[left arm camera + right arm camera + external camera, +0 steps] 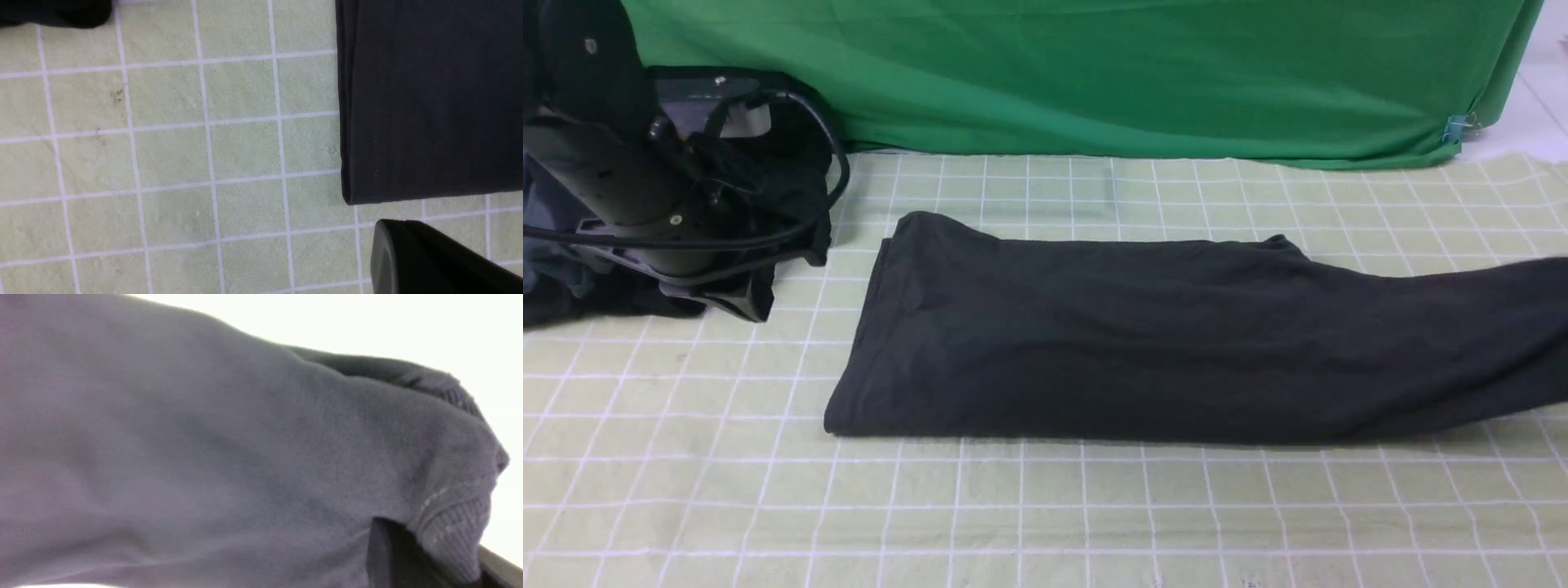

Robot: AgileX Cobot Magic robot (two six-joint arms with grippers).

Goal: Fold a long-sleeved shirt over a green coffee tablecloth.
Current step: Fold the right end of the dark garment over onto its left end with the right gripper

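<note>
My left end effector [388, 253]: together, low, long-sleeved shirt [429, 102] just beside.
My right end effector [437, 555]: clamped on that shirt.

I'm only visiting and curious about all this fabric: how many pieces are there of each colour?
Green: 2 (gridded tablecloth, plain green cloth)
Black: 2 (long-sleeved shirt, heap of clothing, counted as one)
Total: 4

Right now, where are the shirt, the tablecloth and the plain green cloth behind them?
shirt [1143, 335]: front view, middle of its folded body.
tablecloth [1045, 514]: front view, bare near part in front of the shirt.
green cloth [1135, 73]: front view, middle of its hanging face.
</note>
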